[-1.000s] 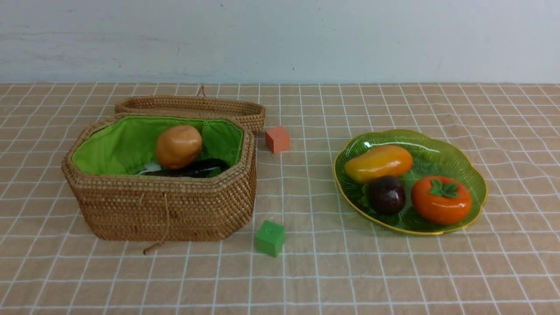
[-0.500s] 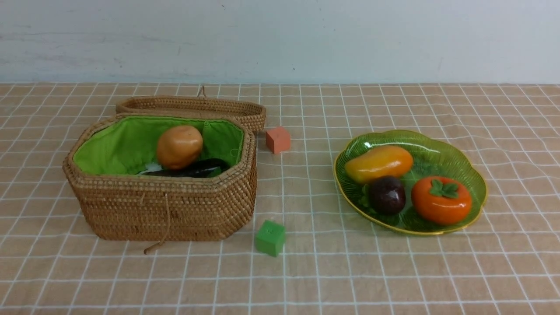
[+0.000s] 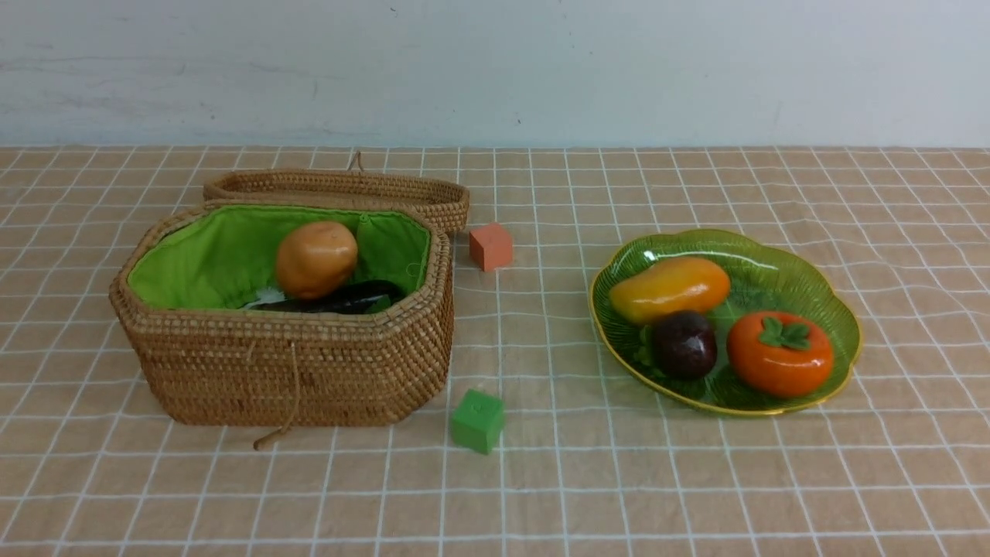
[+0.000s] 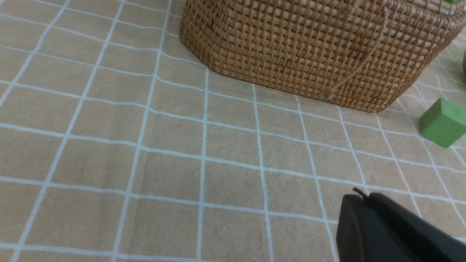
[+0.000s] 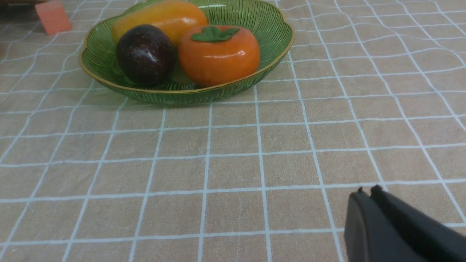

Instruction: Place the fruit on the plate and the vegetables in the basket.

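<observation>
2 pincers, left [image 4: 364, 194] and right [image 5: 369, 191], closed on nothing, nearest us! Best play now: keep both off the loaded pieces. Beyond, 3 fruits sit on the plate [image 3: 841, 371]; potato [image 3: 315, 259] and eggplant [image 3: 352, 298] lie in the basket [image 3: 286, 379]. The front view shows that inside; the left wrist view gives mostly checked tablecloth, plus some outer weave.

orange cube [image 3: 491, 247], green cube [image 3: 477, 422], checked tablecloth [image 3: 557, 495]

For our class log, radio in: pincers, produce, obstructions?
Both pincers shut, empty. Mango, mangosteen, persimmon on plate; potato, eggplant in basket. Nothing blocking either; green cube beside basket.
</observation>
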`<state>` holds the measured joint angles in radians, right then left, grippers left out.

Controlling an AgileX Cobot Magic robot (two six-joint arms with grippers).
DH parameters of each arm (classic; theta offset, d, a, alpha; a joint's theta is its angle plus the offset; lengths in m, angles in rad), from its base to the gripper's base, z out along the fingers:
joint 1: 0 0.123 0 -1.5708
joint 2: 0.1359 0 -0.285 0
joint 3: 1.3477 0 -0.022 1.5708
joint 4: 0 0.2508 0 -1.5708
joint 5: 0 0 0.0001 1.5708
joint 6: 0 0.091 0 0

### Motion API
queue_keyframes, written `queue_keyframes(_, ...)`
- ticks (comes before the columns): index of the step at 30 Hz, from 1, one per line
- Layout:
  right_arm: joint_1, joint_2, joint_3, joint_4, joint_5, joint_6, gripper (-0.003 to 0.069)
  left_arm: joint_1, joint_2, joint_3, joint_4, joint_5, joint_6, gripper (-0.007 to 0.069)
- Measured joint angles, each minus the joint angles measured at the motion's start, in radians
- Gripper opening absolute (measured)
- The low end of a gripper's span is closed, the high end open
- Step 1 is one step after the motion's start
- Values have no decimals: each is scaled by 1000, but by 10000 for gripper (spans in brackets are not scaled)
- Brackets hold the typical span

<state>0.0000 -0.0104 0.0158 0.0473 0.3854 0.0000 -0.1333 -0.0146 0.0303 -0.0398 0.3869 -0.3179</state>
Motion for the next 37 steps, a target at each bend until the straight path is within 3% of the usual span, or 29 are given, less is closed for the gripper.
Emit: queue_keyframes(37,0,0,0,0,0,6,51,0,0,0,-1,0,0,-2)
